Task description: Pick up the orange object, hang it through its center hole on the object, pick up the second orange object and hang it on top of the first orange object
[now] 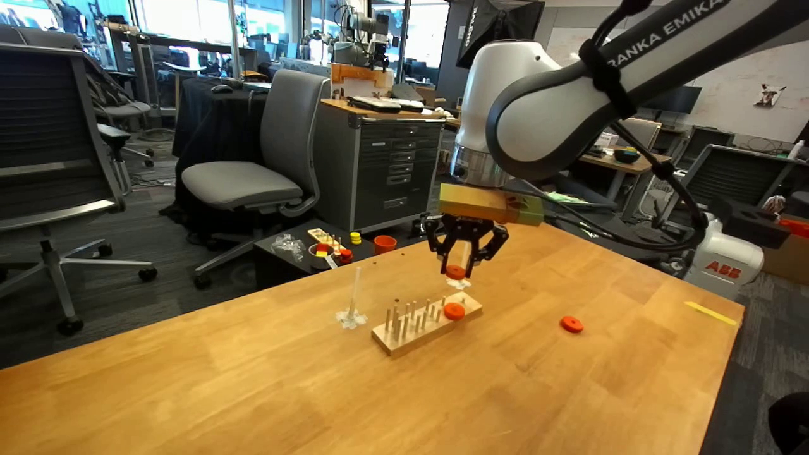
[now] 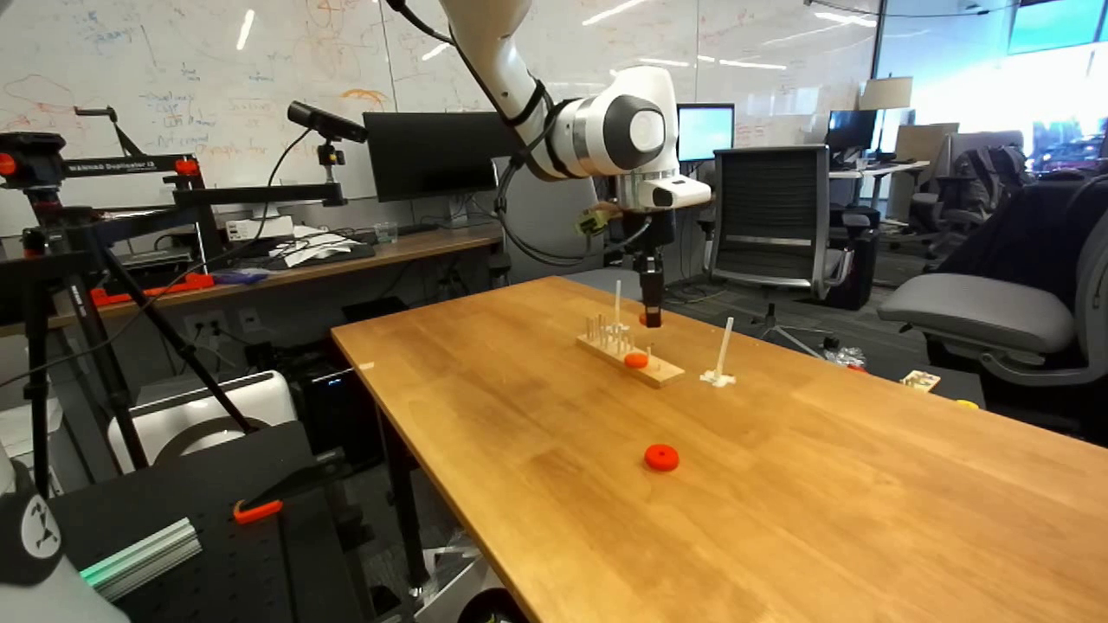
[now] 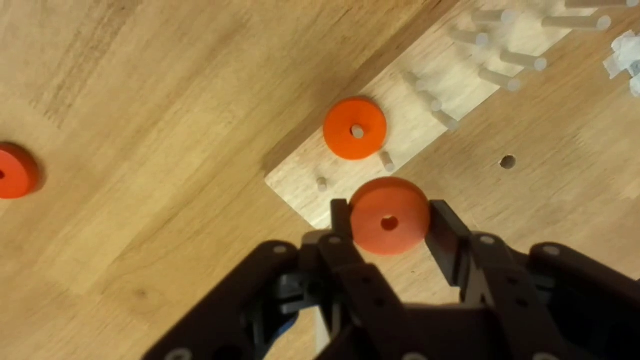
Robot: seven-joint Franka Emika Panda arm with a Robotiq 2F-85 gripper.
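"What's gripped?"
"An orange disc point(image 3: 389, 202) is clamped in the gripper point(image 3: 390, 216), held up nr one end of the rack point(image 1: 385, 341); its ctr hole can be seen."
"Pegs?"
"One peg point(image 3: 357, 132) is passed thru another orange disc point(image 3: 344, 122)."
"Other discs?"
"A 3rd orange disc point(image 2: 661, 461) is seen flat on the table point(image 2: 779, 484), well apart from the rack."

white letters on the arm point(image 1: 569, 114), above bench point(image 1: 265, 379) height in an exterior view: "ranka emika", its start hidden! and there, red on white, "abb", on a machine point(image 1: 727, 249) just past the bench's edge. over in an exterior view, "wanhao duplicator i3" on a black bar point(image 2: 121, 166), left of the bench; scrawl on the whiteboard point(image 2: 346, 61) behind it, illegible.
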